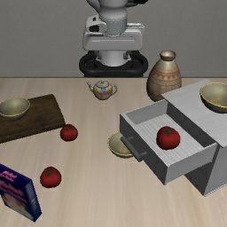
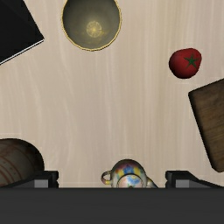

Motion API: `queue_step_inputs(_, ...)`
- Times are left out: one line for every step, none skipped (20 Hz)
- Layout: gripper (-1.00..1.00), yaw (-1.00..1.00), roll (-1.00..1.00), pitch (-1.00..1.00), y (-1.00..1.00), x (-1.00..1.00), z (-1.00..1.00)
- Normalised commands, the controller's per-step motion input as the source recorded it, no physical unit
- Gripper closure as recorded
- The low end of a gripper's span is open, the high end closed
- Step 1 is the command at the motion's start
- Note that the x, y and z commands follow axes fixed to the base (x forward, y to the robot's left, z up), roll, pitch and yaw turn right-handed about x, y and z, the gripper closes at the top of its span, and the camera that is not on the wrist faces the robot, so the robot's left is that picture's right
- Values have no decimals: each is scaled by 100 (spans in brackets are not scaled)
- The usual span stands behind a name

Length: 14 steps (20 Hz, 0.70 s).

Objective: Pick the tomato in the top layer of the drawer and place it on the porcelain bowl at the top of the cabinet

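Note:
The tomato [image 1: 168, 136] lies in the open top drawer [image 1: 189, 152] of the grey cabinet [image 1: 205, 181] at the exterior view's right. On the cabinet's top stands the porcelain bowl [image 1: 215, 96]. My gripper [image 1: 112, 40] hangs high near the robot's base, far from the drawer. In the wrist view the gripper [image 2: 112, 179] is open, its fingertips [image 2: 44, 179] wide apart, with nothing held. Far below them stands a small teapot [image 2: 129, 175]. The drawer's dark front corner [image 2: 17, 33] shows beyond.
A brown vase [image 1: 165, 75] stands behind the cabinet and a teapot [image 1: 104, 88] at centre. A small bowl [image 1: 120, 144] [image 2: 91, 22] sits by the drawer handle. A wooden board [image 1: 31, 118] [image 2: 210, 122] carries another bowl [image 1: 13, 108]. Two loose tomatoes [image 1: 68, 133] [image 2: 185, 61] [image 1: 50, 176] and a blue box [image 1: 19, 191] lie left.

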Motion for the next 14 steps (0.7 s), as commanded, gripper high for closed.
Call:
queue_step_inputs(-100,0,0,0,0,0,100)
queue_step_inputs(-100,0,0,0,0,0,100)
queue_step_inputs(-100,0,0,0,0,0,100)
queue_step_inputs(-100,0,0,0,0,0,100)
queue_step_inputs(-100,0,0,0,0,0,100)
queue_step_inputs(-100,0,0,0,0,0,100)
queue_step_inputs(-100,0,0,0,0,0,100)
queue_step_inputs(-100,0,0,0,0,0,100)
queue_step_inputs(-100,0,0,0,0,0,100)
queue_step_inputs(-100,-22,0,0,0,0,0)
queue_step_inputs(-100,-22,0,0,0,0,0)
queue_step_inputs(-100,-45,0,0,0,0,0)
queue_step_inputs(-100,-45,0,0,0,0,0)
queue_step_inputs(-100,-45,0,0,0,0,0)
